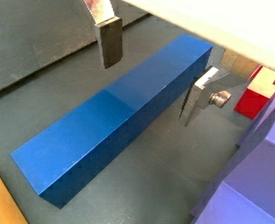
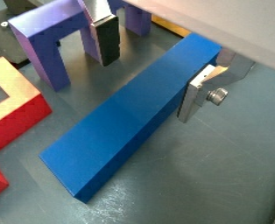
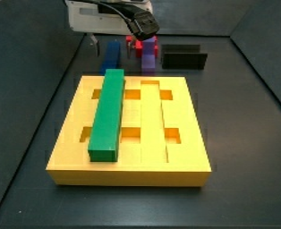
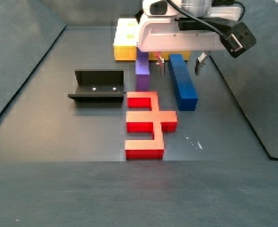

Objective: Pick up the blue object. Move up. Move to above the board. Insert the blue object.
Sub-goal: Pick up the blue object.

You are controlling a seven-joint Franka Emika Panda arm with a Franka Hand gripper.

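The blue object is a long plain blue bar lying flat on the dark floor; it also shows in the other wrist view and in both side views. My gripper is open and low over the middle of the bar, with one finger apart from one long side and the other finger apart from the other side. It also shows from the side. The yellow board has long grooves, and a green bar lies in one groove.
A purple arch-shaped block stands beside the blue bar. A red E-shaped piece lies on the floor near it. The dark fixture stands further off. Dark walls bound the floor.
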